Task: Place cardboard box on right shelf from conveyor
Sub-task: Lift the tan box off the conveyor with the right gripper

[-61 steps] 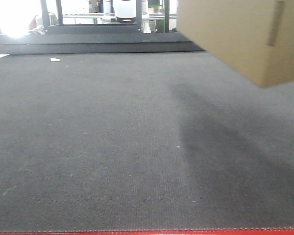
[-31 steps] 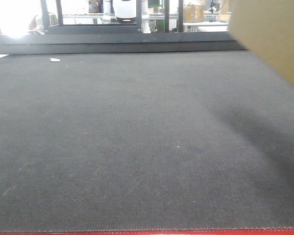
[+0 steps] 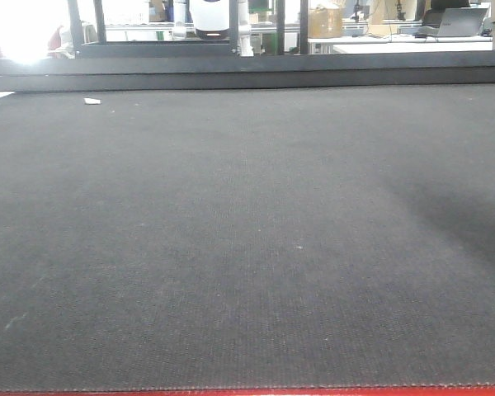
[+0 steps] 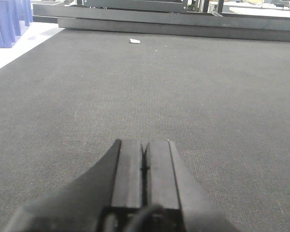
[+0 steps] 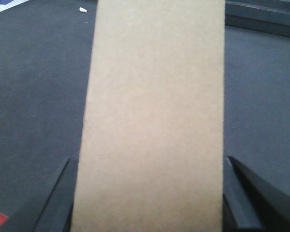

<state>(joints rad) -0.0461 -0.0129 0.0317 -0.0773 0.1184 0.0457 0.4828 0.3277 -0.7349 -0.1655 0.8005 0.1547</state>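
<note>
The tan cardboard box fills the middle of the right wrist view, running lengthwise away from the camera. My right gripper is shut on it, one dark finger against each long side. The box hangs above the dark grey conveyor and does not show in the front view. My left gripper is shut with nothing in it, its fingers pressed together low over the belt. The right shelf is out of view.
A small white scrap lies on the belt near its far left end. A dark metal rail closes the far end. The belt's red edge runs along the near side. Blue bins stand off the belt's left.
The cardboard box has moved right and out of the front view, where it filled the upper right corner a second ago. Its shadow on the belt has slid to the right edge.
</note>
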